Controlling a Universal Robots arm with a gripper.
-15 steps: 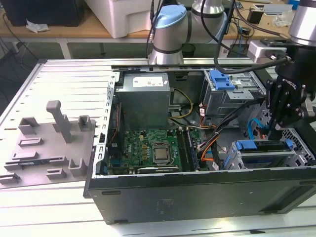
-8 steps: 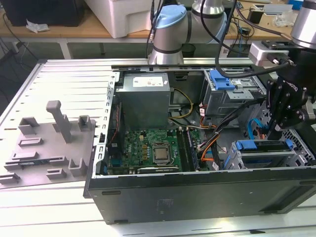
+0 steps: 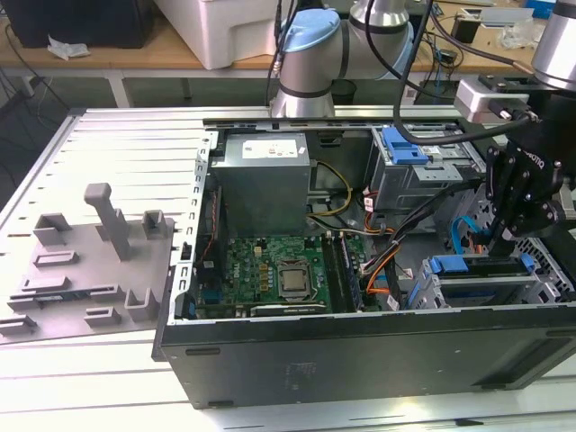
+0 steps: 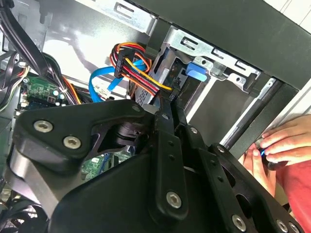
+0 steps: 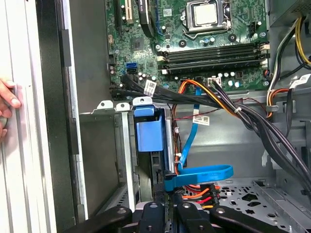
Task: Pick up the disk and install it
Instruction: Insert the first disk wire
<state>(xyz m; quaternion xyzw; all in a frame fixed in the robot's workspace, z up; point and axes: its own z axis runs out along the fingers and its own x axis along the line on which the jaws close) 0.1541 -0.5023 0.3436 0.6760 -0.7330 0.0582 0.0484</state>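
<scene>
The disk (image 3: 463, 265) sits on edge in the drive cage at the case's front corner, on the exterior view's right, with its blue carrier frame facing up. The frame's blue tab shows in the first wrist view (image 5: 148, 133) and in the second wrist view (image 4: 197, 72). My gripper (image 3: 498, 241) hangs just above the cage. Its fingers stand close together, almost shut, with something thin between them (image 5: 169, 206). The tips (image 4: 169, 102) are at the disk's cable end, beside the red and orange power plug.
The open computer case (image 3: 360, 351) lies on its side with the motherboard (image 3: 279, 270) and grey power supply (image 3: 264, 180) exposed. A blue data cable (image 5: 199, 172) and black cable bundles cross beside the cage. A person's hands are over the table beside the case. A grey fixture (image 3: 90, 261) lies at the exterior view's left.
</scene>
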